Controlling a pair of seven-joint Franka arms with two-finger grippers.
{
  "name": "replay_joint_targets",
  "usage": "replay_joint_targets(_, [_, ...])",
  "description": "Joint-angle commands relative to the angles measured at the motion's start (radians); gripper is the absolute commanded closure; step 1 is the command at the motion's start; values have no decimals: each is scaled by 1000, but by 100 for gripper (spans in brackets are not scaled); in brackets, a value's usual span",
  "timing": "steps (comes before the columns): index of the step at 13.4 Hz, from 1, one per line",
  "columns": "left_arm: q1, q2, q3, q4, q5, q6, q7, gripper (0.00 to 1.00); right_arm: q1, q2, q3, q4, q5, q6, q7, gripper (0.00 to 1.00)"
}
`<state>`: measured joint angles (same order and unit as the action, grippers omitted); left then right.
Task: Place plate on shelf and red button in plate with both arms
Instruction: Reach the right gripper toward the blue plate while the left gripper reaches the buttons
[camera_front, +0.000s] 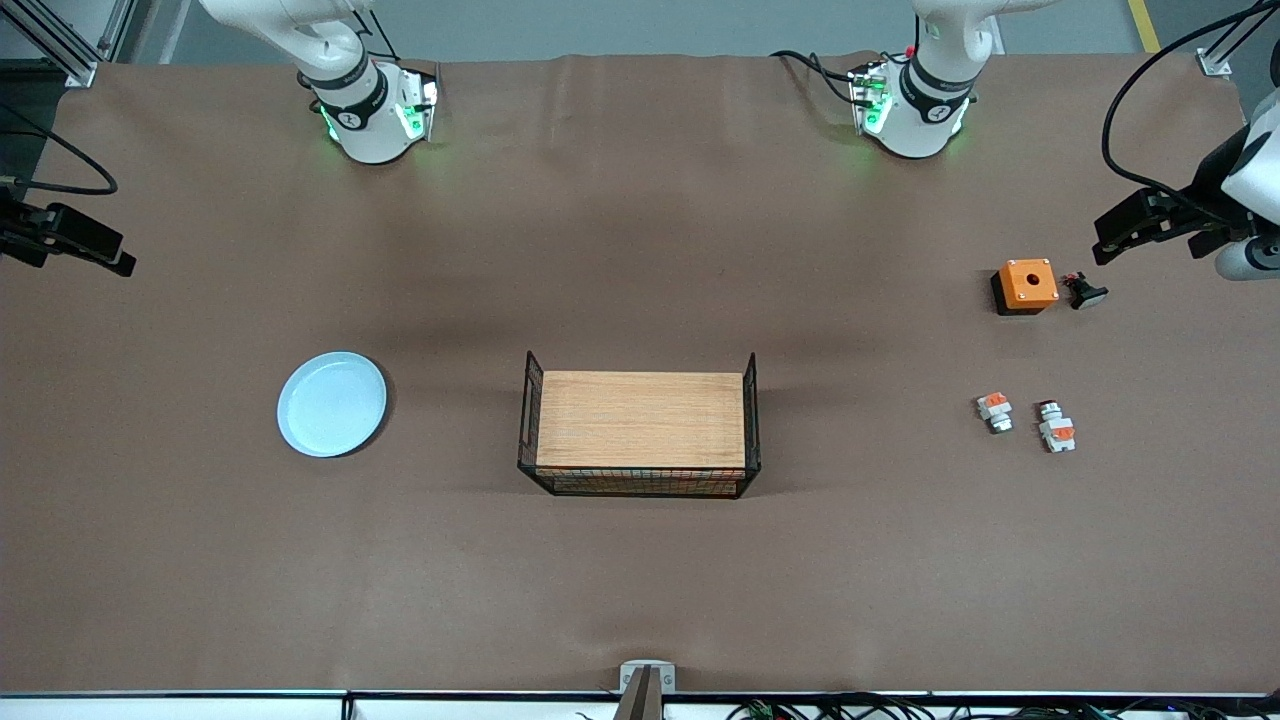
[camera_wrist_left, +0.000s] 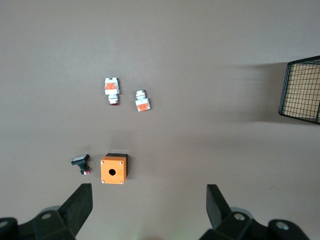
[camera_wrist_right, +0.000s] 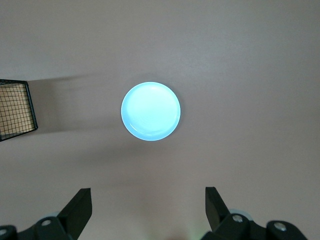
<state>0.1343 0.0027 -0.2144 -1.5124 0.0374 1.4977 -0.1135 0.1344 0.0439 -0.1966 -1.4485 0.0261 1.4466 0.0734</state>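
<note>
The pale light-blue plate (camera_front: 330, 404) lies flat on the brown table toward the right arm's end; it also shows in the right wrist view (camera_wrist_right: 150, 111). The red button (camera_front: 1056, 427), a white-grey piece with an orange-red patch and a dark round end, lies toward the left arm's end, and shows in the left wrist view (camera_wrist_left: 112, 90). My left gripper (camera_front: 1102, 250) is open and empty, up over the table's end by the orange box; its fingertips frame bare table (camera_wrist_left: 148, 192). My right gripper (camera_front: 122, 263) is open and empty over the table's other end (camera_wrist_right: 148, 195).
A wire basket (camera_front: 530, 420) holding a wooden board (camera_front: 640, 418) stands mid-table. An orange box with a hole (camera_front: 1026, 285) and a small black switch piece (camera_front: 1086, 292) lie near my left gripper. A shorter white-orange piece (camera_front: 994, 410) lies beside the red button.
</note>
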Motion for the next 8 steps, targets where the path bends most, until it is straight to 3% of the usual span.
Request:
replay_joint_targets(1, [7,-1,0,29,-1,-27,3,0,21,1,-17,16,3,-6,5,0])
replay_joint_targets(8, [73,35,0,-8,9,-21,15,0,16,1,-20,17,1,-8,5,0])
